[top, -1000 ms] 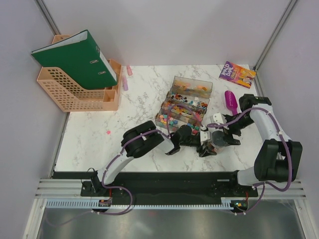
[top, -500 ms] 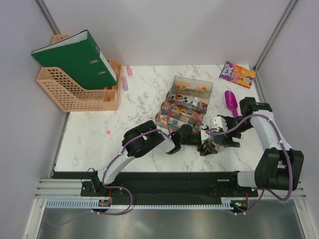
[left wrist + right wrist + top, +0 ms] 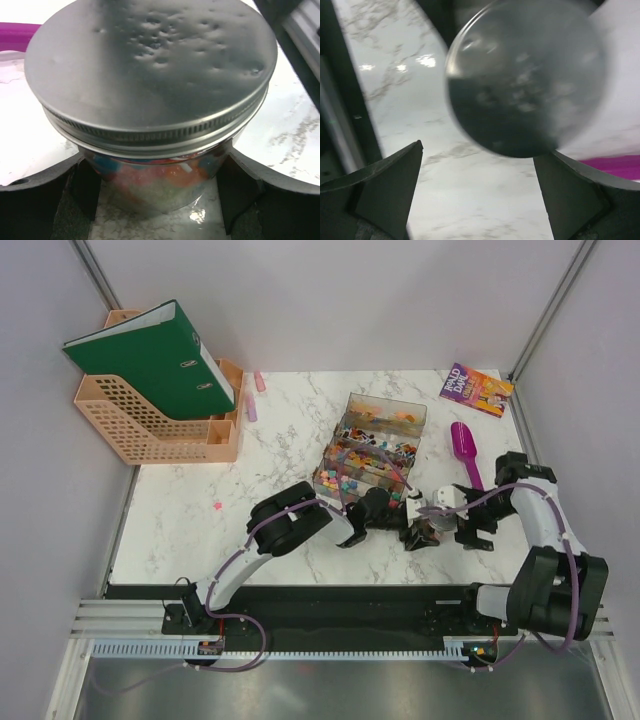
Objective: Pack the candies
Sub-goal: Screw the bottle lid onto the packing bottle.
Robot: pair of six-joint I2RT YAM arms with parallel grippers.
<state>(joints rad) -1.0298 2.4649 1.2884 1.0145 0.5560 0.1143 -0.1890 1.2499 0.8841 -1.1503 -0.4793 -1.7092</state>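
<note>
- Left wrist camera shows us candies (image 3: 155, 172), red, orange, blue and pale, packed behind the glass of a small round jar (image 3: 125, 200). It stands on the marble table (image 3: 25, 130) under a dimpled metal lid (image 3: 150, 65).
- We see the left gripper (image 3: 157, 182) spread wide, its two black fingers (image 3: 50, 200) pressed to opposite sides of the jar, holding it.
- From the right wrist, the right gripper (image 3: 479, 150) gapes fully with nothing in it. The lid shows blurred just beyond its fingertips, apart from both.
- From above, we find the jar right of centre, near the table's front edge, with only a narrow strip of bare marble before that edge.
- Just behind the left gripper sit clear trays (image 3: 388, 400) in a row, all holding more mixed candies.
- A purple scoop (image 3: 464, 445) lies right of the trays, near the right edge, and a book (image 3: 476, 389) occupies the far right corner.
- Widest free marble lies left front. A peach file rack (image 3: 160, 430) with a green binder (image 3: 150, 355) fills the far left corner.
</note>
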